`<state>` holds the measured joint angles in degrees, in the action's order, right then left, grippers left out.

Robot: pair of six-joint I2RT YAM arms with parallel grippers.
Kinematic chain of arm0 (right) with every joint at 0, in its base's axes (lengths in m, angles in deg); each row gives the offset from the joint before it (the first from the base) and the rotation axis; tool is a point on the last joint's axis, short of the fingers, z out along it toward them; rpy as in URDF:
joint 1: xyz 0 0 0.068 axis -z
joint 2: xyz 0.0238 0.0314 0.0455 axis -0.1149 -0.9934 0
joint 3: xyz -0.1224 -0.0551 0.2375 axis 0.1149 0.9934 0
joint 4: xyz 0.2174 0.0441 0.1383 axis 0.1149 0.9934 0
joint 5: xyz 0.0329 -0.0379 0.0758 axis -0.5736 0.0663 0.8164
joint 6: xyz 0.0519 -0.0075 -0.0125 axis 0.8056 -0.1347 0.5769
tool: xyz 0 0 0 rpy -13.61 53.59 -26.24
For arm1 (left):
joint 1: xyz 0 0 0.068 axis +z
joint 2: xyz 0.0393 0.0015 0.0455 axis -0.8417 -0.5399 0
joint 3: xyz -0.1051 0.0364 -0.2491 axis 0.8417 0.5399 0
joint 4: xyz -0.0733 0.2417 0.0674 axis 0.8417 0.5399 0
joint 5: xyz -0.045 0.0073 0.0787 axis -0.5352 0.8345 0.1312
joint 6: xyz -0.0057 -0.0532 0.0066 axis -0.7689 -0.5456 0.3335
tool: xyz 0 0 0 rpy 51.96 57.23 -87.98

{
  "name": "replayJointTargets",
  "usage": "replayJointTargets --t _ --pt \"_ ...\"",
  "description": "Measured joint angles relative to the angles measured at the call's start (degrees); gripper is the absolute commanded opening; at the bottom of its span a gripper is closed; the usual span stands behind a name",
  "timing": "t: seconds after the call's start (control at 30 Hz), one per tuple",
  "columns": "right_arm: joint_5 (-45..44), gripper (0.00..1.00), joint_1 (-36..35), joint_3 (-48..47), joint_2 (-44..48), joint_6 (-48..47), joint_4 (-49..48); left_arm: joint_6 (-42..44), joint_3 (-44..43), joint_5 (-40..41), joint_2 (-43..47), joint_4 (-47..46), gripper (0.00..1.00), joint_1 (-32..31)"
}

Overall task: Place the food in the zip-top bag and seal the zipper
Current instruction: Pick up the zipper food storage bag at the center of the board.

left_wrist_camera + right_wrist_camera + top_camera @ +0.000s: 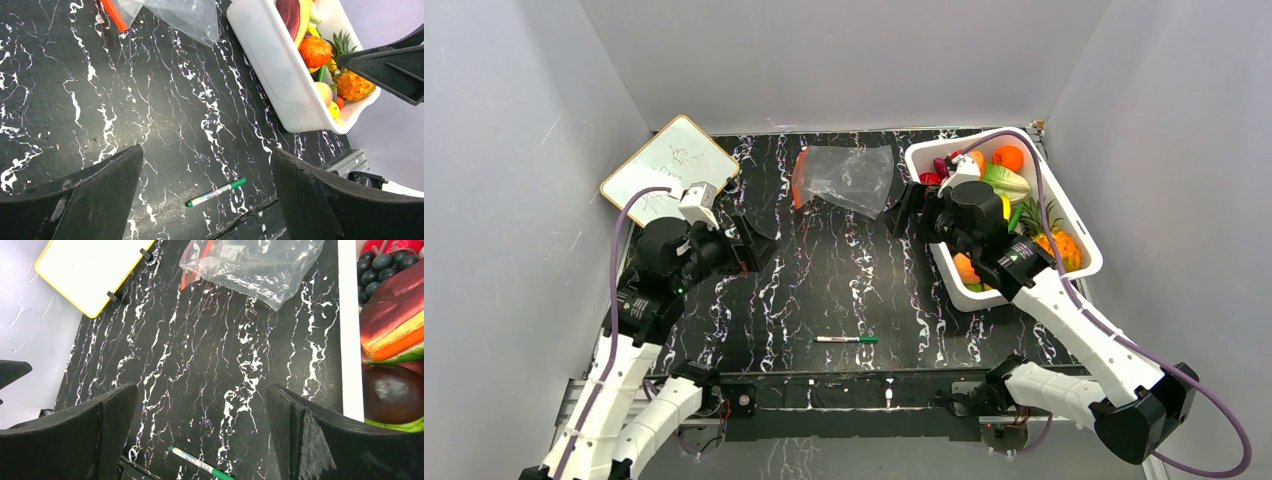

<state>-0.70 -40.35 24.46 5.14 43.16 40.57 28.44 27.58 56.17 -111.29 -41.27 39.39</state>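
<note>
Both tools are idle. The left gripper [206, 151] hangs over bare table [824, 280] at centre left of the top view, its fingers spread wide with nothing between them. The right gripper [201, 388] is equally agape and empty, sitting just left of the tub [280, 75].

The bag [844, 178] lies flat and crumpled at top centre, with the zipper [798, 180] along its left edge. The food [1009, 158] is heaped in the tub at upper right, so we judge the job barely begun. We cannot tell whether the bag's mouth is open or pressed shut.

Several things could go wrong from here, as we see it:

- The film is thin and limp. A pinch near the zipper could catch both layers and hold the mouth closed rather than open.
- The table looks smooth, so a push on the bag may only slide it towards the back wall.
- The pieces are crowded. Fingers reaching in could nip two at once, or nudge a round fruit over the rim.
- The right arm crosses the tub's near corner, and a careless swing might drag the tub.
- If the bag is overfilled, the strip may not meet along its length.

The marker [846, 340] at bottom centre and the whiteboard [669, 170] at upper left are well clear.
</note>
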Motion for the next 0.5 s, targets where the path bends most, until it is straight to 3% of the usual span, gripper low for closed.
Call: replayJointTargets --t 0.37,0.5 --pt "-0.2 0.98 0.0 0.0 -1.1 -0.1 -2.2 0.8 0.0 0.3 2.0 0.1 0.98 0.0" --pt "0.0 0.93 0.0 -1.0 -5.0 -1.2 -4.2 1.3 0.6 1.3 2.9 0.0 0.98 0.0"
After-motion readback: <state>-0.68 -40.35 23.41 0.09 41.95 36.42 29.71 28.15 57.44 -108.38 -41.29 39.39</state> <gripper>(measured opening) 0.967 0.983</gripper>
